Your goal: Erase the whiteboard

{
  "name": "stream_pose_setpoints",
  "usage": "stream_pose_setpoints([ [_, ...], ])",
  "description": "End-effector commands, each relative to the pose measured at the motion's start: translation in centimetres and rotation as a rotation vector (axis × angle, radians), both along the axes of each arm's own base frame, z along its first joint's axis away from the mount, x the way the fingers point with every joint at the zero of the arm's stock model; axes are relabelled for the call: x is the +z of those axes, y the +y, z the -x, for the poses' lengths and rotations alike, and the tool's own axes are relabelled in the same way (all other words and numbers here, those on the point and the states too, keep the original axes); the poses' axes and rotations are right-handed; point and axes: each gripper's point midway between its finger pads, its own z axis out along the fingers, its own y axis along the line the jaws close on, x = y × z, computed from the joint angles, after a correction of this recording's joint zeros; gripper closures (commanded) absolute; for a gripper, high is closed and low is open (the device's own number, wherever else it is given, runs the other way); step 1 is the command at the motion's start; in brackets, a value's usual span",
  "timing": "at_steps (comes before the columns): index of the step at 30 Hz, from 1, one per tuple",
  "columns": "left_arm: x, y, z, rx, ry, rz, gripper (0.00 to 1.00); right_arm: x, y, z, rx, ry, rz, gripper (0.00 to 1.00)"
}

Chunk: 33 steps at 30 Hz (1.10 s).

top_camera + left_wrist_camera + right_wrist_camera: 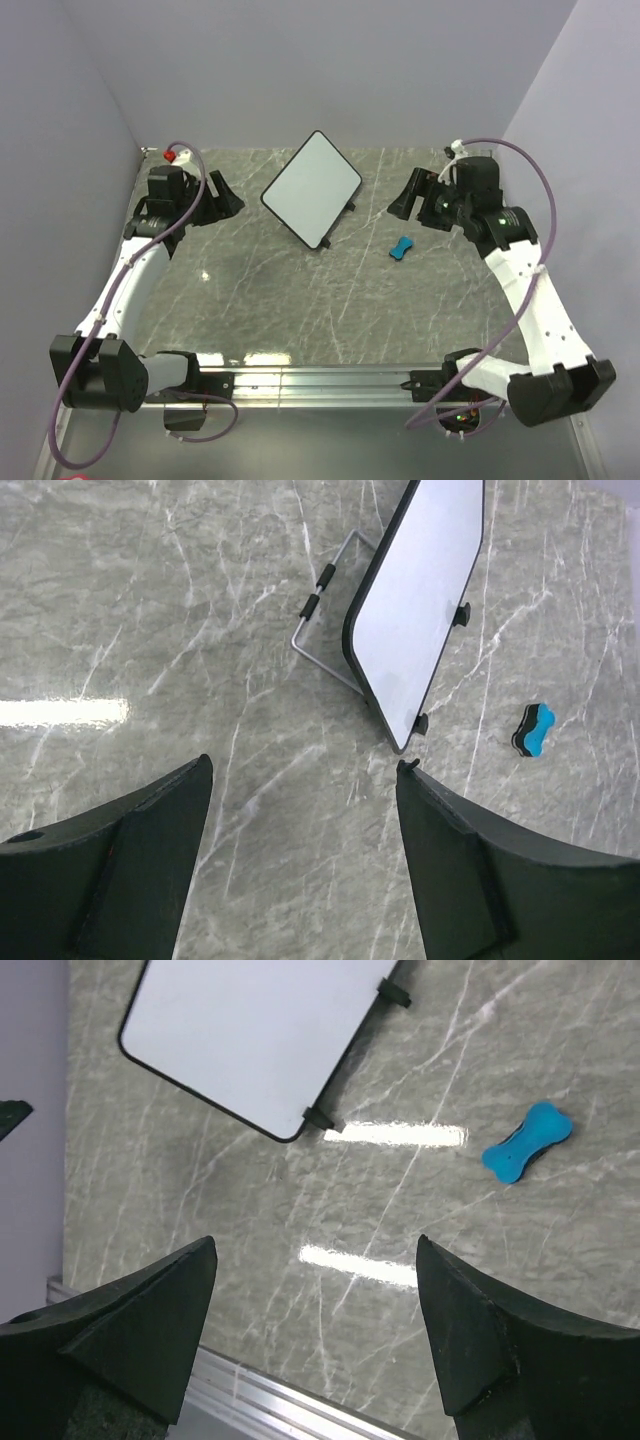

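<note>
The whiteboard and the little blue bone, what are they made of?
The whiteboard looks like smooth white coated board in a thin black plastic-looking frame, on a bent metal wire stand. The blue bone looks like foam with a dark felt layer, going by its stacked stripes, though that is a guess.

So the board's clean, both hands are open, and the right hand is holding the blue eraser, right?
No: the blue eraser lies on the table, apart from the right hand, as the top view shows. The rest is right.
</note>
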Motion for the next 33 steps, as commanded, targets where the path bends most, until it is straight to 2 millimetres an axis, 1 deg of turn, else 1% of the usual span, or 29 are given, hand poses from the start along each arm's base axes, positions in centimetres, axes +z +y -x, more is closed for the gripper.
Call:
stream_pose_setpoints([
  [1, 0.4, 0.3, 0.4, 0.03, -0.003, 0.014, 0.21, 1.7, -0.7, 0.9, -0.006, -0.068, 0.03, 0.13],
  [4, 1.0, -0.1, 0.3, 0.016, -0.022, 0.034, 0.21, 2.5, -1.7, 1.1, -0.06, -0.1, 0.045, 0.13],
  [7, 0.9, -0.3, 0.1, 0.006, -0.016, 0.031, 0.21, 3.1, -1.8, 1.4, -0.074, -0.133, 0.026, 0.13],
  [8, 1.0, -0.3, 0.1, 0.006, -0.021, 0.029, 0.21, 3.6, -1.7, 1.3, -0.08, -0.157, 0.015, 0.13],
  [10, 1.5, -0.2, -0.1, 0.012, -0.039, 0.011, 0.21, 4.1, -2.4, 1.2, -0.12, -0.19, 0.022, 0.13],
  [11, 1.6, -0.2, -0.2, 0.014, -0.042, 0.001, 0.21, 4.4, -2.5, 1.0, -0.138, -0.208, 0.016, 0.13],
  [12, 1.4, 0.4, -0.5, 0.038, -0.042, -0.024, 0.21, 4.5, -2.7, 1.0, -0.151, -0.221, 0.018, 0.13],
  [14, 1.4, 0.5, -0.6, 0.044, -0.05, -0.039, 0.23, 4.8, -3.2, 0.6, -0.185, -0.248, 0.026, 0.13],
  [17, 1.5, 0.6, -0.8, 0.054, -0.066, -0.054, 0.23, 4.9, -3.1, 0.4, -0.185, -0.269, 0.022, 0.13],
  [18, 1.5, 0.8, -0.8, 0.066, -0.072, -0.064, 0.23, 5.0, -2.8, 0.3, -0.165, -0.277, 0.012, 0.13],
  [20, 2.2, 1.2, -1.1, 0.096, -0.11, -0.075, 0.24, 5.7, -2.2, 0.1, -0.125, -0.316, 0.003, 0.13],
  [21, 1.8, 2.2, -1.3, 0.151, -0.12, -0.112, 0.22, 6.0, -1.8, 0.0, -0.1, -0.33, 0.005, 0.13],
  [22, 2.8, 2.7, -1.5, 0.188, -0.17, -0.133, 0.21, 6.2, -1.9, -0.4, -0.107, -0.333, 0.009, 0.13],
  [23, 2.3, 3.1, -1.4, 0.244, -0.178, -0.178, 0.2, 6.1, -2.0, -0.6, -0.125, -0.325, 0.014, 0.13],
  [24, 2.3, 4.8, -1.5, 0.341, -0.198, -0.237, 0.2, 5.8, -2.3, -1.0, -0.168, -0.303, -0.001, 0.13],
  [25, 3.6, 5.3, -1.7, 0.364, -0.272, -0.274, 0.2, 5.2, -2.8, -1.5, -0.222, -0.282, 0.006, 0.13],
  [26, 3.4, 5.1, -1.5, 0.365, -0.29, -0.296, 0.14, 4.7, -3.2, -1.7, -0.269, -0.267, -0.001, 0.13],
  [27, 2.5, 5.3, -1.3, 0.355, -0.295, -0.317, 0.14, 4.3, -3.3, -1.9, -0.325, -0.239, -0.042, 0.08],
  [28, 2.8, 4.7, -1.0, 0.308, -0.327, -0.324, 0.15, 3.6, -3.5, -2.1, -0.345, -0.21, -0.039, 0.07],
  [29, 3.3, 4.4, -1.2, 0.292, -0.368, -0.314, 0.17, 3.4, -3.2, -2.2, -0.324, -0.206, -0.03, 0.07],
  [30, 2.5, 4.1, -0.9, 0.276, -0.379, -0.307, 0.18, 3.2, -3.1, -2.2, -0.299, -0.212, -0.004, 0.07],
  [31, 3.2, 3.8, -0.6, 0.262, -0.417, -0.281, 0.18, 3.1, -2.9, -2.3, -0.284, -0.217, -0.004, 0.07],
  [32, 3.0, 3.7, -0.5, 0.261, -0.45, -0.266, 0.2, 3.1, -3.0, -2.4, -0.283, -0.222, 0.001, 0.07],
  [33, 3.9, 3.7, 0.0, 0.262, -0.494, -0.25, 0.2, 3.0, -3.0, -2.5, -0.272, -0.236, 0.017, 0.07],
])
